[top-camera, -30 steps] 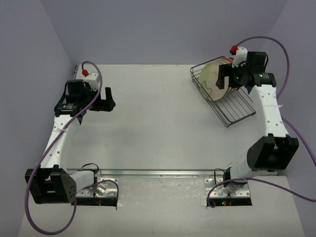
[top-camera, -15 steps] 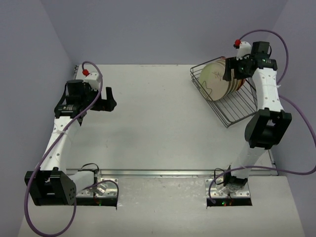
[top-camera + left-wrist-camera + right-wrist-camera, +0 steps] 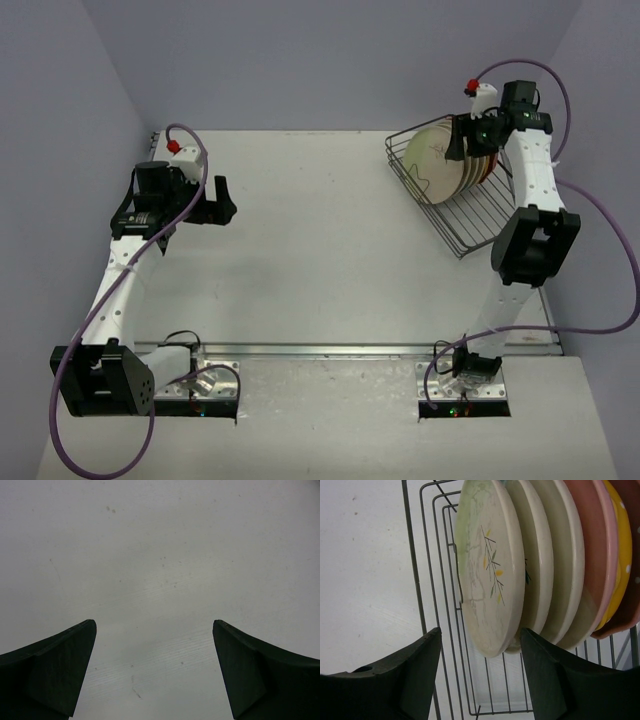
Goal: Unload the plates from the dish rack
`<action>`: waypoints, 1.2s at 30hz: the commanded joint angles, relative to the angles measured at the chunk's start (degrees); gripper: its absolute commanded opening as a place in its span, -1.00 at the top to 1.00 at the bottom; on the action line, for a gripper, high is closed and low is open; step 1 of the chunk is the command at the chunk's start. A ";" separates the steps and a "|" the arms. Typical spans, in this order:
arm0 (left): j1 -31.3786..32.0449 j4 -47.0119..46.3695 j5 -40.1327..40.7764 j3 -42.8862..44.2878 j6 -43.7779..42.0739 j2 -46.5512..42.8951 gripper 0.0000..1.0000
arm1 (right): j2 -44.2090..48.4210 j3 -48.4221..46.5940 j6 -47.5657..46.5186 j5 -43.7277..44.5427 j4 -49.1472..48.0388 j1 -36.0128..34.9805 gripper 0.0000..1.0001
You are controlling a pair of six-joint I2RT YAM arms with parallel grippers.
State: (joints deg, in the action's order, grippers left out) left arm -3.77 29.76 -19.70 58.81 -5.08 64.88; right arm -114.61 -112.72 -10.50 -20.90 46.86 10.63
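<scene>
At rack (image 3: 470, 225): right gripper (image 3: 481, 635) jaws apart astride front plate (image 3: 490, 570); grasp step, seemingly. Next, probably: clamp, lift. Left gripper (image 3: 154, 625) agape.

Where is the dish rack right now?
In the top view, the dish rack sits at the table's far right, plates upright in its far end, right pincer at them.

Left hand (image 3: 154, 625) spread wide; right hand (image 3: 480, 630) parted, arm extended.
</scene>
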 commanded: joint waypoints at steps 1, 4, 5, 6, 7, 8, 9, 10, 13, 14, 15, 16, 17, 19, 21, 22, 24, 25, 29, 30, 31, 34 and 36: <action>0.43 -2.65 -0.27 -0.23 0.42 -0.15 -1.00 | -1.71 -3.37 -0.69 -0.04 -0.56 -0.17 -0.27; 0.43 -2.76 -0.16 -0.18 0.42 0.07 -1.00 | -2.81 -3.72 -1.17 -0.07 -0.47 -0.17 -0.26; 0.43 -2.72 -0.16 -0.18 0.42 0.07 -1.00 | -3.02 -3.68 -1.34 0.02 -0.51 -0.17 -0.26; 0.43 -2.75 -0.16 -0.18 0.42 0.10 -1.00 | -3.31 -3.59 -1.51 0.07 -0.60 -0.20 -0.25; 0.43 -2.86 -0.13 -0.18 0.42 0.19 -1.00 | -3.69 -3.38 -1.72 0.19 -0.78 -0.26 -0.25; 0.43 -2.86 -0.06 -0.17 0.42 0.27 -1.00 | -3.95 -3.05 -1.97 0.46 -1.02 -0.26 -0.24; 0.43 -2.86 -0.02 -0.13 0.42 0.35 -1.00 | -4.18 -2.59 -2.20 0.58 -1.41 -0.26 -0.24; 0.43 -2.86 0.02 -0.10 0.42 0.42 -1.00 | -4.41 -2.15 -2.42 0.69 -1.79 -0.26 -0.24; 0.43 -2.82 0.02 -0.05 0.47 0.68 -1.00 | -5.41 -1.32 -3.13 0.73 -2.79 -0.35 -0.23; 0.43 -2.79 0.02 -0.01 0.51 0.77 -1.00 | -5.88 -1.02 -3.47 0.69 -3.17 -0.44 -0.22; 0.43 -2.84 -0.02 0.01 0.51 0.81 -1.00 | -6.05 -0.94 -3.53 0.69 -3.28 -0.44 -0.22; 0.43 -2.78 -0.17 0.09 0.50 0.97 -1.00 | -6.83 -0.67 -3.76 0.69 -3.75 -0.44 -0.22; 0.43 -2.78 -0.22 0.14 0.45 1.07 -1.00 | -7.63 -0.73 -3.93 0.69 -4.02 -0.44 -0.21; 0.43 -2.63 -0.25 0.31 0.50 1.20 -1.00 | -8.51 -0.82 -3.93 0.32 -4.43 -0.44 -0.17; 0.43 -2.60 -0.10 0.34 0.37 1.14 -1.00 | -8.76 -0.98 -3.26 -0.26 -4.64 -0.44 -0.08; 0.43 -2.55 -0.07 0.30 0.29 1.08 -1.00 | -8.74 -1.06 -2.70 -0.74 -4.62 -0.44 -0.05; 0.43 -2.51 -0.03 0.22 0.25 1.04 -1.00 | -8.63 -1.30 -1.96 -1.66 -4.33 -0.44 -0.02; 0.47 -2.59 0.09 0.09 0.25 1.04 -1.00 | -8.34 -1.41 -1.23 -2.01 -4.12 -0.44 -0.01; 0.43 -3.01 -0.31 -0.27 0.31 1.04 -1.00 | -6.61 -0.25 1.10 -4.36 -3.50 -0.44 0.16; 0.43 -3.04 -0.38 -0.23 0.34 1.04 -1.00 | -6.24 0.27 1.81 -4.86 -3.48 -0.44 0.25; 0.40 -3.04 -0.42 -0.15 0.34 1.07 -1.00 | -6.00 0.78 2.48 -5.32 -3.41 -0.44 0.31; 0.43 -2.86 -0.60 -0.04 0.39 1.12 -1.00 | -5.54 1.74 4.26 -6.23 -3.15 -0.44 0.58; 0.43 -2.86 -0.69 -0.21 0.42 1.04 -1.00 | -5.40 1.80 5.12 -6.52 -2.74 -0.44 0.79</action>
State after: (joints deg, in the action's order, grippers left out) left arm -3.77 29.53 -19.57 58.76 -5.08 66.06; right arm -122.66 -111.74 -8.44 -24.45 43.82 10.77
